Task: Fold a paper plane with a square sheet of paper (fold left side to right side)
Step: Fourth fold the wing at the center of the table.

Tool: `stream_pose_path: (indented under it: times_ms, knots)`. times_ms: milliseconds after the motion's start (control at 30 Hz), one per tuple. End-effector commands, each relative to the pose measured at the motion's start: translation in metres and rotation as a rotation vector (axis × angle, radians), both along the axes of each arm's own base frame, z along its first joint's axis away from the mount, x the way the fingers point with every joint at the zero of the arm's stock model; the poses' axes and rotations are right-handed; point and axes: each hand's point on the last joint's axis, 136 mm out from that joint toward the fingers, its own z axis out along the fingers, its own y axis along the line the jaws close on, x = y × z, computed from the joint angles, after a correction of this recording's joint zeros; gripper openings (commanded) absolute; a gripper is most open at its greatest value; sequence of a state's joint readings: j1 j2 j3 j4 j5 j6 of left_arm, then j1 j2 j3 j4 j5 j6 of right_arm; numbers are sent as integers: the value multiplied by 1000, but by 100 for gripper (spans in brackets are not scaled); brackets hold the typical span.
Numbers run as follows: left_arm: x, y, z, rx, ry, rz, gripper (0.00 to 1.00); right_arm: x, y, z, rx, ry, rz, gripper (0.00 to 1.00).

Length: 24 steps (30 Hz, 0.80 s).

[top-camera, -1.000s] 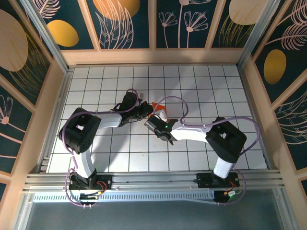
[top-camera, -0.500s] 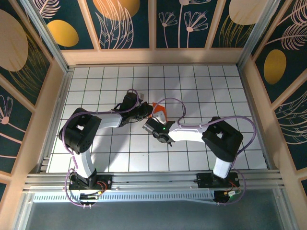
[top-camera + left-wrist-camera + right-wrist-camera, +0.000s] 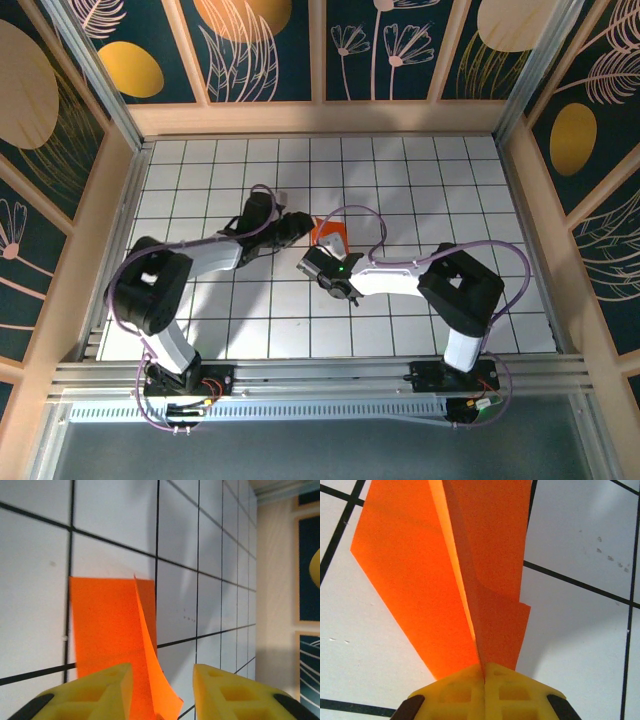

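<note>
The paper plane [image 3: 445, 570] lies near the middle of the white grid surface [image 3: 580, 545], between the 2 hands. Its narrow end is at the right hand [image 3: 484, 672]. The 2 yellow fingers of this hand are pressed together on the raised middle crease, so the right hand grips the paper plane. From there the paper gets wider. 1 wing lies flat on the surface and the other part stands up in a steep fold. The long axis runs straight away from the right hand, and the narrow end points back to it.

The left hand [image 3: 162, 692] is at the side of the paper plane. Its 2 fingers stand apart, so this hand is open. A raised flap of the orange paper comes into the gap between them, closer to 1 finger [image 3: 90, 692]. I cannot tell if the flap touches it.

The right wrist view shows the crease and the pinch clearly. The left wrist view shows a straight cut edge on the side away from the left hand. In the top view the paper plane [image 3: 330, 236] is a small orange patch. The left hand [image 3: 298, 227] is at its left and the right hand [image 3: 327, 253] at its near end. There the long axis runs roughly from near to far, a little slanted.
</note>
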<state>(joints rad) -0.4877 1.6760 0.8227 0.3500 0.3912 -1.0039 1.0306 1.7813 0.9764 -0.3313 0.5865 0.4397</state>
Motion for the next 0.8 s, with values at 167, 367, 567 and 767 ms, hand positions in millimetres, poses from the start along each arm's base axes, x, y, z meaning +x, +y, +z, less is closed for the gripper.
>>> stream_pose_path:
  times_ms: [167,367,567,767]
  knots:
    - [-10,53,10,87,-39,52,42,-5,13,12,284,136,129,0]
    - [-21,48,1,72,-24,-4,42,-14,15,12,450,259,218,0]
    - [-30,41,-8,38,5,-45,41,-17,15,8,579,340,252,0]
    - [-36,36,-11,36,15,-67,41,-17,14,3,638,391,264,0]
